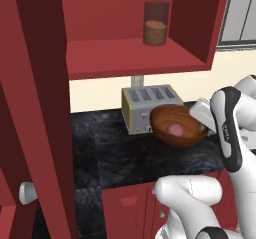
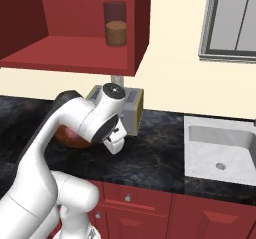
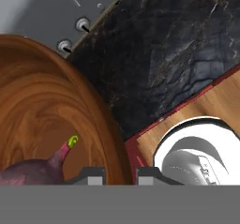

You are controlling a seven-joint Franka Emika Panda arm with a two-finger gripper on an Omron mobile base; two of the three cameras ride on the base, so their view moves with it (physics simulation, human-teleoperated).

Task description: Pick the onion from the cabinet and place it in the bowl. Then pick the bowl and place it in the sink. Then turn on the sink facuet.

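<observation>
The small reddish-pink onion [image 3: 33, 171] sits in the glossy brown wooden bowl [image 3: 42, 101] at lower left — the gripper [image 3: 119, 174] pinches the bowl's rim tight

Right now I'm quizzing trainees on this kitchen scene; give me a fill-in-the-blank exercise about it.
1. The onion lies inside the ____.
2. The bowl is held above the counter right in front of the ____.
3. The jar stands on a shelf of the ____.

Missing words: bowl; toaster; cabinet
</observation>
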